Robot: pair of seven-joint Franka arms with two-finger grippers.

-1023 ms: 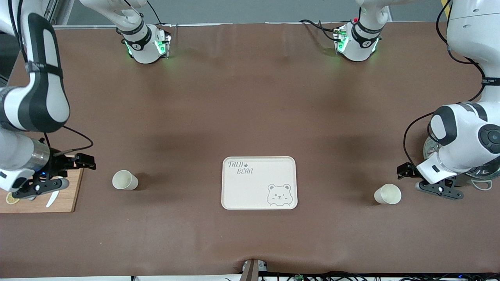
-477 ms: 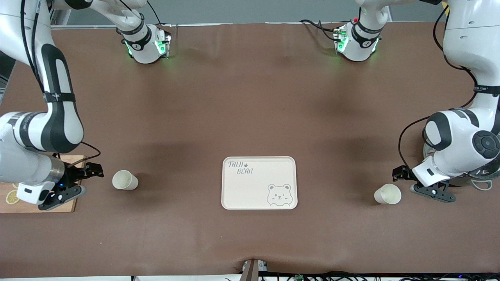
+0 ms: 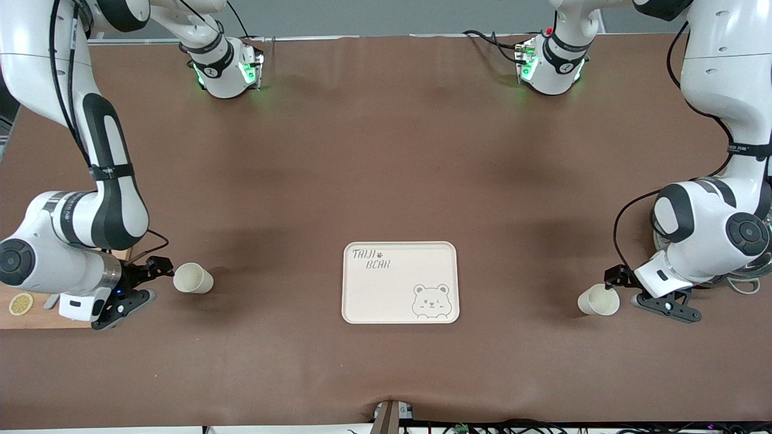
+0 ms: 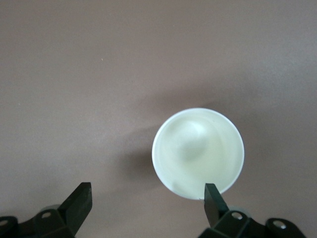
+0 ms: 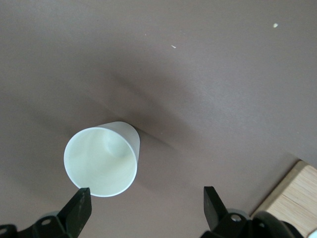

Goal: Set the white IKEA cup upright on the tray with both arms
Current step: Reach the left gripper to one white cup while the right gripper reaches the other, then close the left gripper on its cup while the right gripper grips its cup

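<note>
The tray point(image 3: 400, 283) lies mid-table, nothing on it; one white cup point(image 3: 193, 278) stands upright toward the right arm's end, the right gripper point(image 3: 142, 283) spread just beside it; a second cup point(image 3: 598, 299) stands toward the left arm's end, the left gripper point(image 3: 640, 290) spread beside it, one finger point(image 4: 212, 198) at its rim.

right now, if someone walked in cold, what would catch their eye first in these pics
Two big white arms close in symmetrically, each open gripper next to a white cup: the right gripper beside the cup at the right arm's end, the left gripper beside the cup at the left arm's end. Between the cups lies the cream tray with its bear face, nothing on it. A wooden board with a lemon slice peeks out under the right arm.
</note>
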